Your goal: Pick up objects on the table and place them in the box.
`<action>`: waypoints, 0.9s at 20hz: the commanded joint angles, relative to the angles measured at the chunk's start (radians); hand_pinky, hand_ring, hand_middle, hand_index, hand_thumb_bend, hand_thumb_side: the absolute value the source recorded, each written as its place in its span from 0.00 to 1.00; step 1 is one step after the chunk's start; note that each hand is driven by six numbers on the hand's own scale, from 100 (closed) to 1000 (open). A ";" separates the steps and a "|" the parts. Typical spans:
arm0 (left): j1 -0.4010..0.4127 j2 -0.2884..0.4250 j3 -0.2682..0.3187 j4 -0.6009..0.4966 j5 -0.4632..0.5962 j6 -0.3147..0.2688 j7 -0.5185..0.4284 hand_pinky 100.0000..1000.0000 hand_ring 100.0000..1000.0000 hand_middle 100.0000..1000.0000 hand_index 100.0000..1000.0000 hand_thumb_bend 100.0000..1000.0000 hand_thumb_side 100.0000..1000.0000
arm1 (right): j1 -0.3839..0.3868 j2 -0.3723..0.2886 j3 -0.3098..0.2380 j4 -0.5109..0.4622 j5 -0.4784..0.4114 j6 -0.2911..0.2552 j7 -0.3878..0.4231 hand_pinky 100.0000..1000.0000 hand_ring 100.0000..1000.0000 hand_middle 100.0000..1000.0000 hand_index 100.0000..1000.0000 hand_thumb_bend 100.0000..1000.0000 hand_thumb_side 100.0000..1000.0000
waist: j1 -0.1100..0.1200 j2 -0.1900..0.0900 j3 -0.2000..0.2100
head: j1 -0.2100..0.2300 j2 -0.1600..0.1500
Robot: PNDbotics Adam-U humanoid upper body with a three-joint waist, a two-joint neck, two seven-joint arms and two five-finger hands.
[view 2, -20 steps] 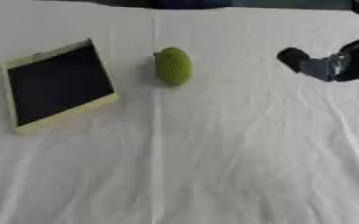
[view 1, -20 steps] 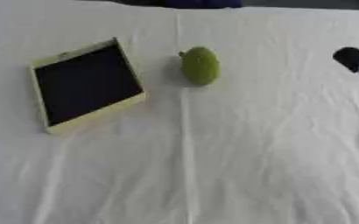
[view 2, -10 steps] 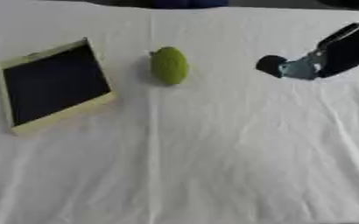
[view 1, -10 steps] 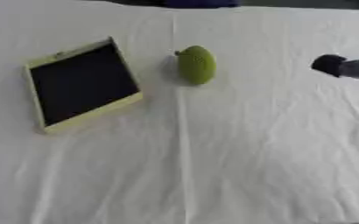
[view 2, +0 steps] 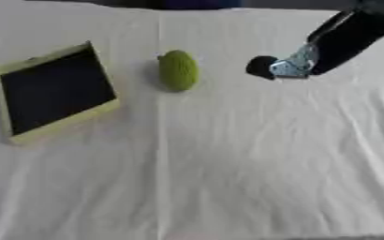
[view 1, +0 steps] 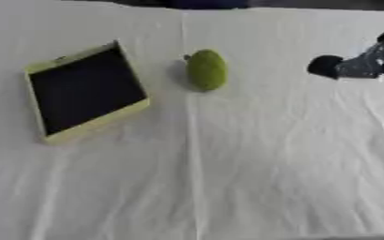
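A green oval fruit [view 2: 178,70] lies on the white tablecloth, on its side with its stem pointing left, just right of the box. The box [view 2: 52,91] is a shallow yellow-rimmed tray with a black inside, tilted, at the left. My right hand [view 2: 276,67] reaches in from the upper right on a black forearm and hovers to the right of the fruit, a short gap away, not touching it. The state of its fingers cannot be made out. My left hand shows in neither view.
The white cloth [view 2: 228,164] covers the whole table, with creases running down the middle. A dark band [view 2: 203,3] lies along the far edge.
My right hand has moved leftwards from the right edge towards the fruit. The fruit and the box have stayed put.
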 commanded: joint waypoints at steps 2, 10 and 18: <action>-0.016 0.026 0.000 -0.015 0.007 -0.001 -0.005 0.73 0.71 0.56 0.69 0.08 0.50 | -0.070 0.045 0.027 0.085 -0.008 -0.002 0.055 0.82 0.85 0.87 0.93 0.32 0.29 | 0.002 -0.026 0.002 | -0.008 0.008; -0.020 0.023 -0.002 -0.015 0.009 -0.001 -0.007 0.73 0.71 0.56 0.69 0.08 0.50 | -0.163 0.156 0.084 0.259 0.025 -0.036 0.123 0.82 0.86 0.87 0.94 0.31 0.27 | 0.002 -0.028 0.010 | -0.022 0.004; -0.026 0.020 -0.003 -0.015 0.012 0.000 -0.008 0.73 0.71 0.56 0.69 0.07 0.50 | -0.211 0.240 0.097 0.403 0.063 -0.074 0.140 0.83 0.86 0.88 0.94 0.31 0.26 | 0.005 -0.020 0.015 | -0.028 -0.005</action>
